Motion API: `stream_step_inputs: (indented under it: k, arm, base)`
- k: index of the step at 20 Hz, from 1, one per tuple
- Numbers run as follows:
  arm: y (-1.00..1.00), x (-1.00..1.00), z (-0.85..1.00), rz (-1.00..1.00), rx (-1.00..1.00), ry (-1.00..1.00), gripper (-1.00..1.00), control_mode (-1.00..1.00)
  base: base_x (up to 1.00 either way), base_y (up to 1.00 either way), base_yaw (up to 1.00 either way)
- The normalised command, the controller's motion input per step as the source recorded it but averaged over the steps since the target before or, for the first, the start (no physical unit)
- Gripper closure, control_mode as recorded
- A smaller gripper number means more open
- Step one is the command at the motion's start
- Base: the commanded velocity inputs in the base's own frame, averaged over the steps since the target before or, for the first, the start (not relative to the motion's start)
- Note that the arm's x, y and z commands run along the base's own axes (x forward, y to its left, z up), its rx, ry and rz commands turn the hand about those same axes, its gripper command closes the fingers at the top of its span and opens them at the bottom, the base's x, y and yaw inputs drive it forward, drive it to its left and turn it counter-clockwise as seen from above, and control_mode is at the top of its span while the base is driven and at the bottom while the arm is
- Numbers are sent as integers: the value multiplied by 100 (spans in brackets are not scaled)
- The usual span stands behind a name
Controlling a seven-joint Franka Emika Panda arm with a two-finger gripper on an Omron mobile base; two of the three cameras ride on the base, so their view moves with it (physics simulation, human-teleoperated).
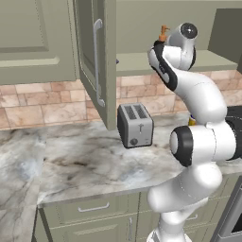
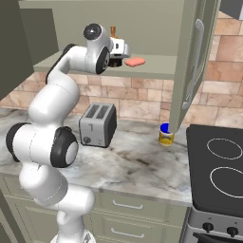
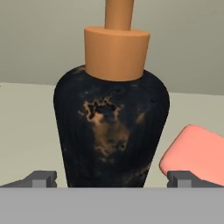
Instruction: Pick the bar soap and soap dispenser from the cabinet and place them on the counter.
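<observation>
Gripper (image 3: 112, 178) is spread wide, nothing clamped: in the hand view both dark fingertips (image 3: 41, 178) sit either side of the soap dispenser (image 3: 111, 131), each clear of its black body, bottle upright on the cabinet shelf with the orange pump collar on top. Bar soap (image 3: 197, 154) lies flat on the same shelf, just beside the dispenser on that view's right, partly behind the far fingertip. Left base view: arm reaches up into the open cabinet (image 1: 97, 61), hand at shelf level, orange pump top of the soap dispenser (image 1: 164, 32) poking out just past the wrist; toaster (image 1: 135, 125) stands on the counter (image 1: 71, 160) below the open door. Right base view: gripper (image 2: 117, 60) is at the shelf edge, pump top (image 2: 113, 31) showing above the hand, bar soap (image 2: 135, 62) on the shelf just beside the hand; yellow jar (image 2: 165, 135) with blue lid on the counter (image 2: 142, 166) next to the stove (image 2: 218, 166), toaster (image 2: 98, 125) near the arm.
</observation>
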Motion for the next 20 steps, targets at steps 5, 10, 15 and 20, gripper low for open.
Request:
stream_step_inputs:
  k: [5,10,15,20]
  arm:
    - [0,15,0,4,0,0,-100,-100]
    - [0,24,-3,3,0,0,-100,-100]
    - [0,26,-6,2,0,0,-100,-100]
    - [1,3,0,2,0,0,100,-100]
  base:
    - [0,0,0]
    - [0,0,0]
    - [0,0,0]
    - [0,0,0]
